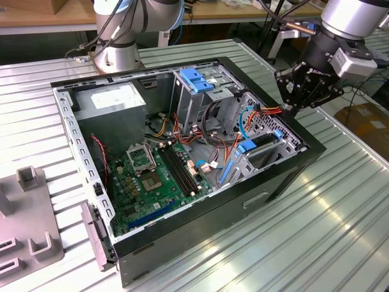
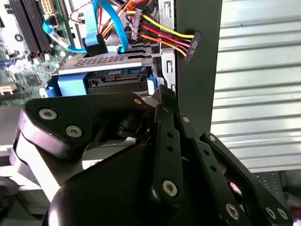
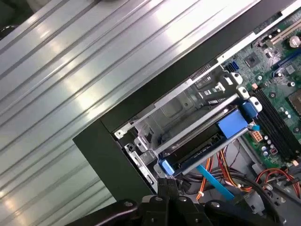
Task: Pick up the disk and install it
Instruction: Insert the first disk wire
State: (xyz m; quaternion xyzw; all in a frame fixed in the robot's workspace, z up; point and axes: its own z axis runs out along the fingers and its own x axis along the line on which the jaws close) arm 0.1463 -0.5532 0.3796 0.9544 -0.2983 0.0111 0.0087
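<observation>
Closed end effector [image 2: 163,94] hovers near seated disk [image 2: 117,79].

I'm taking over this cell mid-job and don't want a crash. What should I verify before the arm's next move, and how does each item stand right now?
1. Disk inside the drive bay: ok, it lies in the bay with its blue bracket showing.
2. Gripper apart from the disk: ok, in the exterior view it hangs above the case wall.
3. Power connector plugged in: not ok, it dangles loose over the case wall.
4. Blue data cable seated in the disk: cannot tell.
5. Disk fully latched: cannot tell.
</observation>
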